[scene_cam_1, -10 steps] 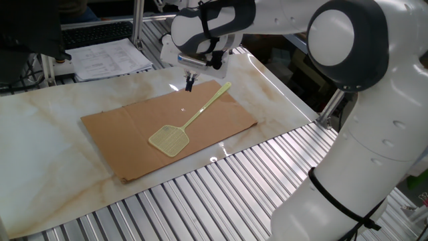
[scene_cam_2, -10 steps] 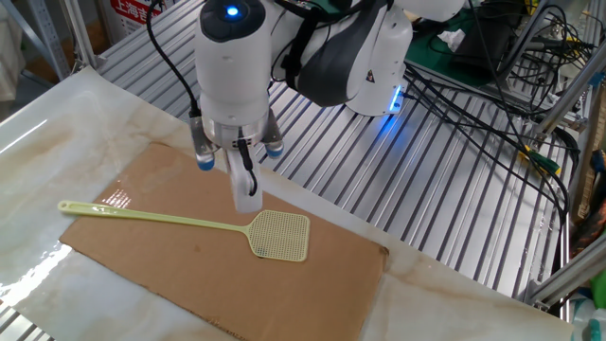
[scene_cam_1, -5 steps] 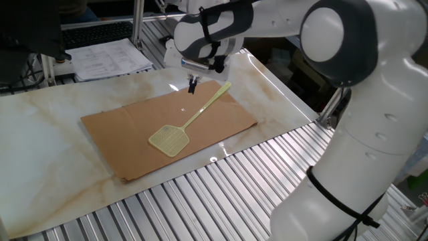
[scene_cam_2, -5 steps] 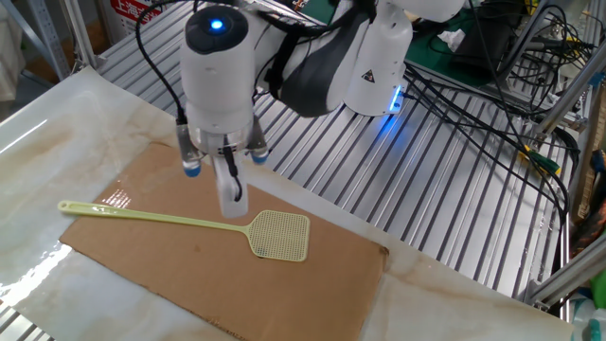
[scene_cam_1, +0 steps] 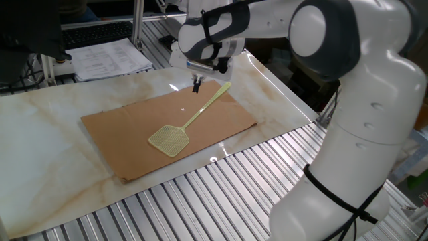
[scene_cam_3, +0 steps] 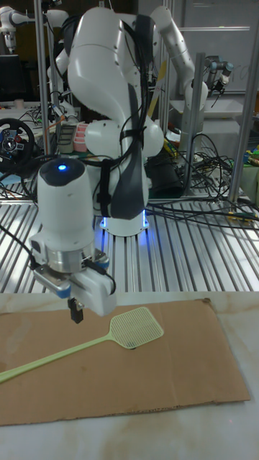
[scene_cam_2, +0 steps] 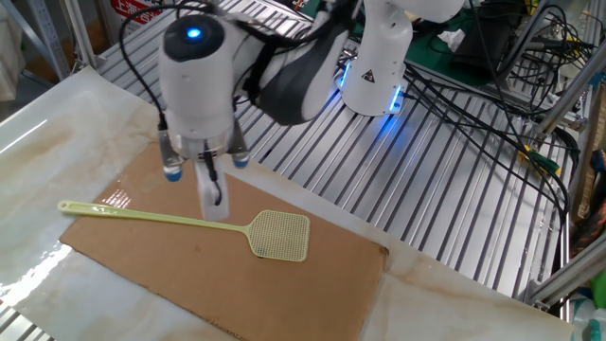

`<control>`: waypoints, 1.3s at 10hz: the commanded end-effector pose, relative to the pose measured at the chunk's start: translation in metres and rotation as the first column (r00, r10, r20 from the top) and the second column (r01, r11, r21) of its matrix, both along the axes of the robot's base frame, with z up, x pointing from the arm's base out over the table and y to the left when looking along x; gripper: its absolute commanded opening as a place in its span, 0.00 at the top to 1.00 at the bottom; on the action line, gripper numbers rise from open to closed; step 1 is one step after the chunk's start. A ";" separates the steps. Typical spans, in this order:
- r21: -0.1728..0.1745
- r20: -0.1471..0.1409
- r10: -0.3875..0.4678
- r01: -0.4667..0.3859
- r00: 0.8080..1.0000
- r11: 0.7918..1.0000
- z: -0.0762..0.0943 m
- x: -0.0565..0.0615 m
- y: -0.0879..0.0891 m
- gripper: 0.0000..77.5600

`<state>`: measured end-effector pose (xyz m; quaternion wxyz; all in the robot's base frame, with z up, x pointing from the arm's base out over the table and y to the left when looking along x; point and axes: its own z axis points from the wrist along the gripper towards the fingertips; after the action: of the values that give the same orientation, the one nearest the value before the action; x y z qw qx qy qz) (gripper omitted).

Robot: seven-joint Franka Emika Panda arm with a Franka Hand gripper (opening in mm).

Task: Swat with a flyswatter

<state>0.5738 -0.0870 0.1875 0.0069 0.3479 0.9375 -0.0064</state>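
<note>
So the two-finger gripper [scene_cam_2: 214,198] is hung just above the brown cardboard sheet [scene_cam_1: 127,134], fingers pointed straight down and pretty much pinched together, with nothing held between them as far as can be told. Compared with a second ago it's been slid along over the cardboard, away from the mesh end and toward the grip end of the handle, and lowered a little as well.

The pale yellow-green plastic flyswatter [scene_cam_1: 189,123] is left flat on the cardboard sheet, untouched, in the same spot: squarish mesh head near the sheet's middle, long thin handle run out to one corner of it, tip poking just past the edge.

What that's taken to mean: the pickup hasn't been started, only lined up. The fingers would need to be spread before a grasp on that thin handle could be made.
</note>
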 end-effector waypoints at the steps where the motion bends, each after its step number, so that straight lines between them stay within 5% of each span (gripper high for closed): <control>1: -0.030 0.007 -0.010 0.010 1.000 0.999 -0.013 0.011 -0.022 1.00; 9: -0.052 0.013 -0.046 0.046 0.999 0.998 -0.046 0.018 -0.063 1.00; 13: -0.074 0.045 -0.085 0.089 0.995 0.993 -0.073 0.021 -0.070 1.00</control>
<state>0.5931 -0.1544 0.1207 0.0316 0.3817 0.9232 -0.0311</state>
